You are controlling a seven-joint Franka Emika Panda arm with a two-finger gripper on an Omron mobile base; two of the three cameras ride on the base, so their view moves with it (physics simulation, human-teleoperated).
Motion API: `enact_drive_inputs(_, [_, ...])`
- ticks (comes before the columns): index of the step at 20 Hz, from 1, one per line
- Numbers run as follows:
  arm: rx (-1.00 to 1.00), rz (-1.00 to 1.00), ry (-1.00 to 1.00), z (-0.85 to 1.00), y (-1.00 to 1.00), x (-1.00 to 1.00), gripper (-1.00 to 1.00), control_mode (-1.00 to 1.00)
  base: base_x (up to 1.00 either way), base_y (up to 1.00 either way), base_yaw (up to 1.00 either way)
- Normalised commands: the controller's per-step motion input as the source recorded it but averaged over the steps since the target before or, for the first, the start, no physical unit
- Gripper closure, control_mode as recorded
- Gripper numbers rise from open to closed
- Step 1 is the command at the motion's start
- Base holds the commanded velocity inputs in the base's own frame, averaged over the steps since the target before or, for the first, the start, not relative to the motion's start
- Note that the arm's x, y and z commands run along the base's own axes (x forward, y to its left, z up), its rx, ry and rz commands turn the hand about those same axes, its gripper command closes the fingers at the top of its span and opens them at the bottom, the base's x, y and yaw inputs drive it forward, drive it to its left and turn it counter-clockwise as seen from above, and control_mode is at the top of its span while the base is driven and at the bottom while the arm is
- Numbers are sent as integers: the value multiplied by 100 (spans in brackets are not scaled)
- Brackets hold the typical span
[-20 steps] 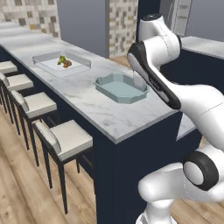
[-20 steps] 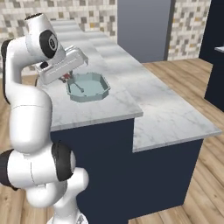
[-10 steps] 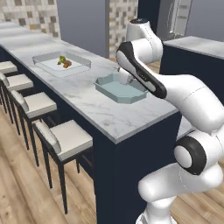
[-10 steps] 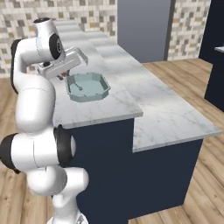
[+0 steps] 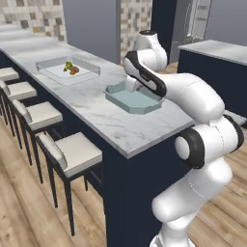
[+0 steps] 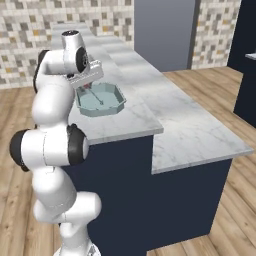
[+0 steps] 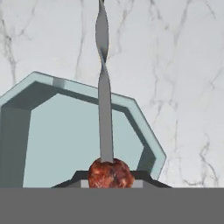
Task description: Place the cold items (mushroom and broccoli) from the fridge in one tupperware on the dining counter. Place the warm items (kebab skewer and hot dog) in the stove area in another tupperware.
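My gripper [image 7: 110, 182] is shut on the kebab skewer [image 7: 104, 109]. Its meat ball [image 7: 110, 173] sits between my finger tips and its twisted metal rod points away from the hand. The skewer hangs over the far side of the pale teal tupperware [image 7: 65, 140]. In the right base view my gripper [image 6: 86, 86] is at the far left edge of the teal tupperware [image 6: 106, 102], with the skewer [image 6: 96, 97] slanting down into it. Further along the counter, a clear tupperware [image 5: 54, 73] holds the broccoli [image 5: 68, 65] and the mushroom [image 5: 74, 71]. The hot dog is out of view.
The teal tupperware [image 5: 134, 100] stands on the marble dining counter [image 5: 91, 108]. Bar stools [image 5: 72, 149] line the counter's left side. A lower marble counter section [image 6: 195, 130] runs to the right, and a dark cabinet [image 5: 212, 67] stands behind.
The arm has swung its elbow round, and the hand with the skewer has come down a little toward the teal tupperware. The containers have not moved.
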Motion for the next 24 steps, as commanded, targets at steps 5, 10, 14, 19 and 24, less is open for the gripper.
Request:
enact_drive_inputs(5, [0, 29, 0, -30, -42, 73, 100, -100, 0, 0, 0])
enact_drive_inputs(10, [-2, 27, 0, -33, -47, 46, 100, -100, 0, 0, 0])
enact_drive_inputs(14, [0, 23, 0, -27, -69, 38, 100, -100, 0, 0, 0])
enact_drive_inputs(19, [0, 23, 0, -7, -46, 47, 100, -100, 0, 0, 0])
enact_drive_inputs(24, [-7, 23, 1, -9, -7, 54, 100, -100, 0, 0, 0])
